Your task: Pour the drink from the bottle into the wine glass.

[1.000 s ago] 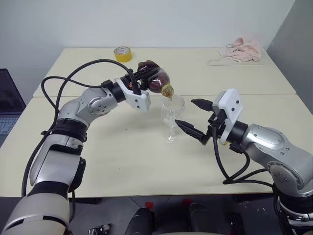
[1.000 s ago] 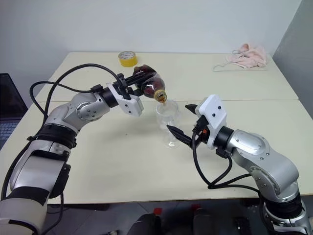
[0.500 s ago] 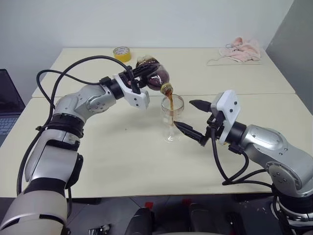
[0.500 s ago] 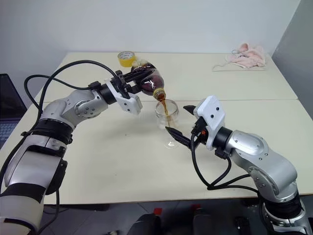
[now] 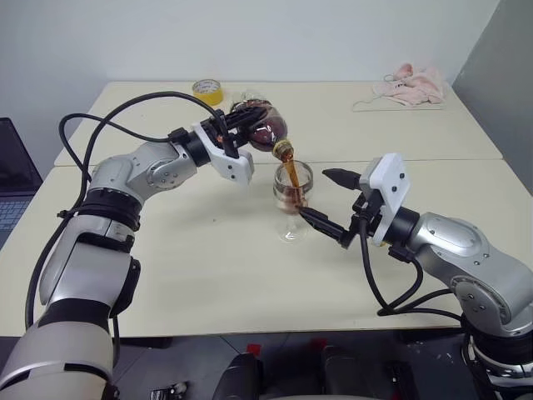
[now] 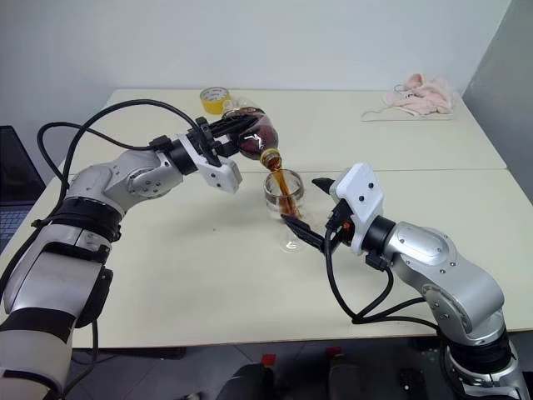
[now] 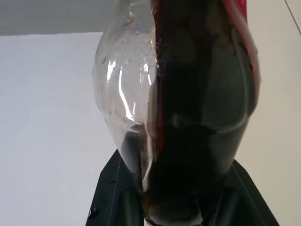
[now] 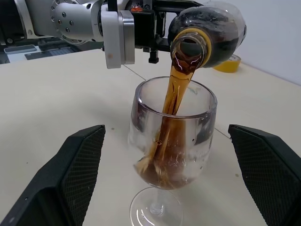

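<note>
My left gripper is shut on the bottle, holding it tipped with the open mouth down over the wine glass. A brown stream of the drink falls from the mouth into the bowl, where dark liquid has pooled at the bottom. In the left wrist view the bottle is part dark liquid and part clear. The glass stands upright on the table. My right gripper is open, its fingers standing wide on either side of the bowl and apart from it.
A yellow tape roll sits at the back of the table behind the bottle. A pink cloth lies at the back right. A laptop is off the table's left edge. A seam crosses the cream table.
The bottle has tipped further and a steady brown stream now runs into the glass, which has taken on dark liquid. The right gripper has stayed in place.
</note>
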{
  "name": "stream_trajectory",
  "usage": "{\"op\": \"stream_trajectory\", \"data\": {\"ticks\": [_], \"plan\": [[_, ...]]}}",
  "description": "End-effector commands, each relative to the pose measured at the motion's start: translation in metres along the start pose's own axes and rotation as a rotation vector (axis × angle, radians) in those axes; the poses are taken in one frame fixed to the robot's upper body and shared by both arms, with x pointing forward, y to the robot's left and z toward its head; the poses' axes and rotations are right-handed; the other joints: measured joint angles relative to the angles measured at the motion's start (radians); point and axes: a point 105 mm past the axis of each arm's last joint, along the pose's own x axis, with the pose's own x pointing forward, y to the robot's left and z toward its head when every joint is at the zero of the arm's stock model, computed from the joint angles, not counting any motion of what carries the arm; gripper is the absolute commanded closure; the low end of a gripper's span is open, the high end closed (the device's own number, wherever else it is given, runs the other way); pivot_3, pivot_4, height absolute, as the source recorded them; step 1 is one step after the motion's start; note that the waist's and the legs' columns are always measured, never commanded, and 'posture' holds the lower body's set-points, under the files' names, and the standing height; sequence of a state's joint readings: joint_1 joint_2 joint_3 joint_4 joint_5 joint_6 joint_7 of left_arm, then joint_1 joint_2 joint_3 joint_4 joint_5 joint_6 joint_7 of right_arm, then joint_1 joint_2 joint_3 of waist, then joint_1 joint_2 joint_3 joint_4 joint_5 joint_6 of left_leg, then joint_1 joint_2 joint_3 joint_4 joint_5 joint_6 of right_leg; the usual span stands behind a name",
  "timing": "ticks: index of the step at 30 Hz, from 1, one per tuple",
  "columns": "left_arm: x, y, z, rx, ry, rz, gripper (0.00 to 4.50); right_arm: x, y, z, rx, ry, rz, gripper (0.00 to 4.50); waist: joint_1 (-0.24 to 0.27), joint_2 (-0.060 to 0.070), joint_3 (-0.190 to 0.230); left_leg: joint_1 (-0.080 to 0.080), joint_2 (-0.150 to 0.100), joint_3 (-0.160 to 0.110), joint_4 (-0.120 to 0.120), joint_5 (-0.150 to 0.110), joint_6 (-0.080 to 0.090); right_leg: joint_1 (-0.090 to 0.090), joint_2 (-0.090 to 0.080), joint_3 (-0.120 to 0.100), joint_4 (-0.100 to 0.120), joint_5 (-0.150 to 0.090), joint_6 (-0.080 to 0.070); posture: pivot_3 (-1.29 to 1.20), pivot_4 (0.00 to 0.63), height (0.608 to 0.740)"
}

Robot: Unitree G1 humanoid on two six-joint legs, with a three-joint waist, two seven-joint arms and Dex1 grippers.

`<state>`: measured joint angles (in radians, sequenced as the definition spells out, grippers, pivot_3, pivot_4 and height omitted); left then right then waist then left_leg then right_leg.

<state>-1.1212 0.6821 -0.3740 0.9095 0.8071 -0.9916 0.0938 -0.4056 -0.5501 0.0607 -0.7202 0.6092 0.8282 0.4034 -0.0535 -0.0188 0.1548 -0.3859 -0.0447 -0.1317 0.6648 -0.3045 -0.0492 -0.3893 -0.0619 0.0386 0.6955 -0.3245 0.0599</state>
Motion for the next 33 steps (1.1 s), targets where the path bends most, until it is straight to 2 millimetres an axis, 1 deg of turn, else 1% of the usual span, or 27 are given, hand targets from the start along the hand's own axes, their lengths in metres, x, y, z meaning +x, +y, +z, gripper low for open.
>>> {"op": "stream_trajectory", "data": {"ticks": [1,33], "plan": [[0.0029,0.0251,-0.0012,0.048,-0.013,0.066,3.49,-0.0016,0.0019,0.0090,-0.027,-0.040,0.002,0.00,0.000,0.000,0.000,0.000,0.000,0.000,0.000,0.000,0.000,0.000,0.000,0.000,0.000,0.000,0.000,0.00,0.150,0.740],[0.0036,0.0260,0.0000,0.048,-0.014,0.073,3.50,-0.0017,0.0035,0.0102,-0.023,-0.041,0.012,0.00,0.000,0.000,0.000,0.000,0.000,0.000,0.000,0.000,0.000,0.000,0.000,0.000,0.001,0.000,0.000,0.00,0.150,0.740]]}}
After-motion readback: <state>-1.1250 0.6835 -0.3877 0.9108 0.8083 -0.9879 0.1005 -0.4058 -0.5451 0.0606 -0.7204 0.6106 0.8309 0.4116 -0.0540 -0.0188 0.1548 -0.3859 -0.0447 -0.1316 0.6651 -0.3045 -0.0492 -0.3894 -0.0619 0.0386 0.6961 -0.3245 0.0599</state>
